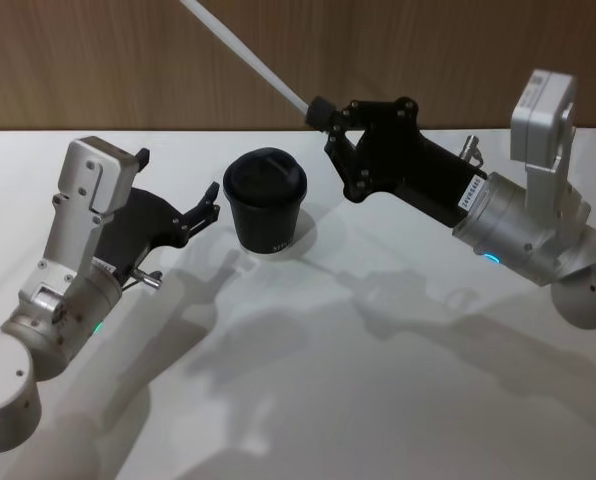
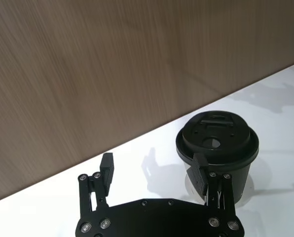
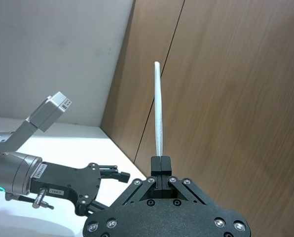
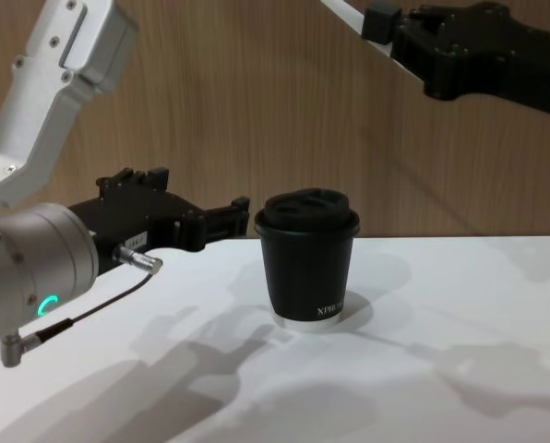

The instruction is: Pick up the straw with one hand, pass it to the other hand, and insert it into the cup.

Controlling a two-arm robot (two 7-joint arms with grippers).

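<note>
The black cup [image 1: 266,200] with its domed lid stands upright on the white table [image 1: 378,380]. My right gripper [image 1: 316,110] hangs raised above and to the right of the cup, shut on one end of the white straw [image 1: 248,55]. From the fingers the straw slants up and leftward, high over the cup. The right wrist view has the straw [image 3: 158,113] rising from the closed right gripper [image 3: 161,162]. My left gripper [image 1: 214,202] sits low just left of the cup, open and holding nothing. One of its fingers [image 2: 200,170] is close beside the cup [image 2: 217,148].
A wood-panelled wall [image 4: 257,111] runs right behind the table's far edge, close to the cup. A thin dark cable with a metal plug [image 4: 138,261] hangs off my left wrist. Bare white tabletop stretches in front of the cup.
</note>
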